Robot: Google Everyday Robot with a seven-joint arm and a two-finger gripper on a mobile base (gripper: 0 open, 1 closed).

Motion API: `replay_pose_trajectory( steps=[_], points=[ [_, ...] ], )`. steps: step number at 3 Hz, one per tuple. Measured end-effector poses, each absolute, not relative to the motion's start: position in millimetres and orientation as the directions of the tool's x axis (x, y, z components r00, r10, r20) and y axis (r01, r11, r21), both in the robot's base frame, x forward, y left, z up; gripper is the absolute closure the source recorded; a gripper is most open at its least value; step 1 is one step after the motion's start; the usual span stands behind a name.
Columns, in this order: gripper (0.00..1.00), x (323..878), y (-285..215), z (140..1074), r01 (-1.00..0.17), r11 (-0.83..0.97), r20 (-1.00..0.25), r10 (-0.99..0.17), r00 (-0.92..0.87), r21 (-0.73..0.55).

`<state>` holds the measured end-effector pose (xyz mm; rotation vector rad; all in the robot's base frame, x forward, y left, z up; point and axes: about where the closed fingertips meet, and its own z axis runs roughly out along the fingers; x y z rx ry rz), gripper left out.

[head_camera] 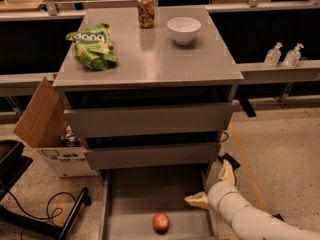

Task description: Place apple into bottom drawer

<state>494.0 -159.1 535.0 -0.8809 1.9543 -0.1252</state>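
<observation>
The apple [160, 222] is small, red with orange patches, and lies on the floor of the bottom drawer [134, 194], a long shallow grey tray pulled out from the grey cabinet. My gripper [212, 186] is at the drawer's right wall, up and to the right of the apple and apart from it. Its two cream fingers are spread wide, one pointing left over the drawer [197, 200] and one pointing up outside it [227, 172]. It holds nothing.
On the cabinet top [150, 59] stand a white bowl [183, 30], a snack can [145, 11] and a green chip bag [94, 48]. A cardboard box [47, 129] sits left of the cabinet. Cables [40, 211] lie on the floor at left. Two bottles [282, 55] stand at right.
</observation>
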Motion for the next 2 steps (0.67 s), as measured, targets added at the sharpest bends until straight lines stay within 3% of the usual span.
replay_pose_trajectory(
  steps=[2],
  points=[
    [0.00, 515, -243, 659, -0.232, 0.771, -0.712, -0.637, -0.295, -0.594]
  ],
)
